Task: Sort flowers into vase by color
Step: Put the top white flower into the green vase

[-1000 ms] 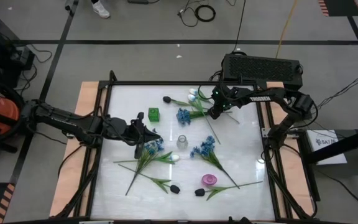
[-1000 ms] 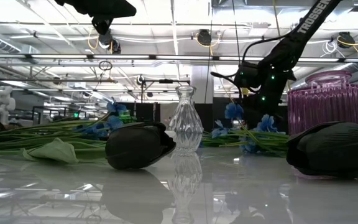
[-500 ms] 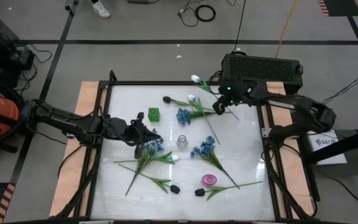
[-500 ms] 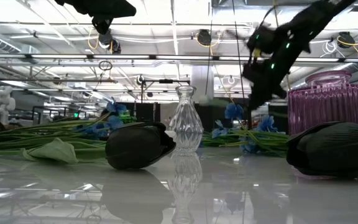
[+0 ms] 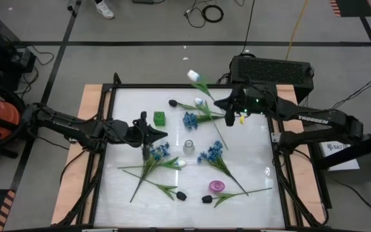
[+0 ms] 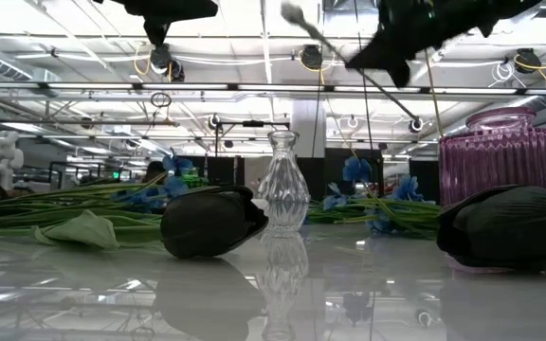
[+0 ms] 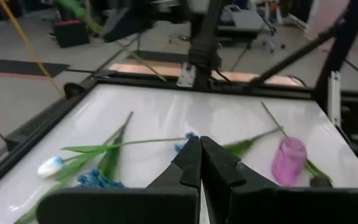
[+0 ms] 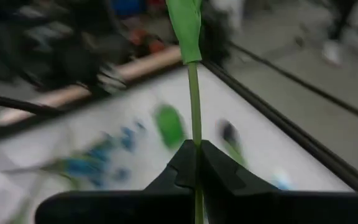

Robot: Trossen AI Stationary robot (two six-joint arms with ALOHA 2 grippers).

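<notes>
Starting at the left of the clear glass vase (image 5: 188, 147), the left gripper (image 5: 148, 136) hovers high over the surface (image 5: 256, 161), above a bunch of blue flowers (image 5: 158, 152). Its jaws are clenched and hold nothing.

The clear glass vase stands in the middle. A green cube (image 5: 159, 118) sits behind it to the left, and a pink vase (image 5: 216, 187) sits in front of it to the right.

To the right and behind the clear glass vase, the right gripper (image 5: 228, 105) is up in the air. Its jaws are grasping the thin green stem of a white tulip (image 5: 193, 76).

I think the flower is very light. The stem looks bendy and thin, so it may slip or swing. Holding it low on the stem seems best.

A second ago this tulip lay flat on the surface. Now it is lifted high, with its white head past the back edge.
</notes>
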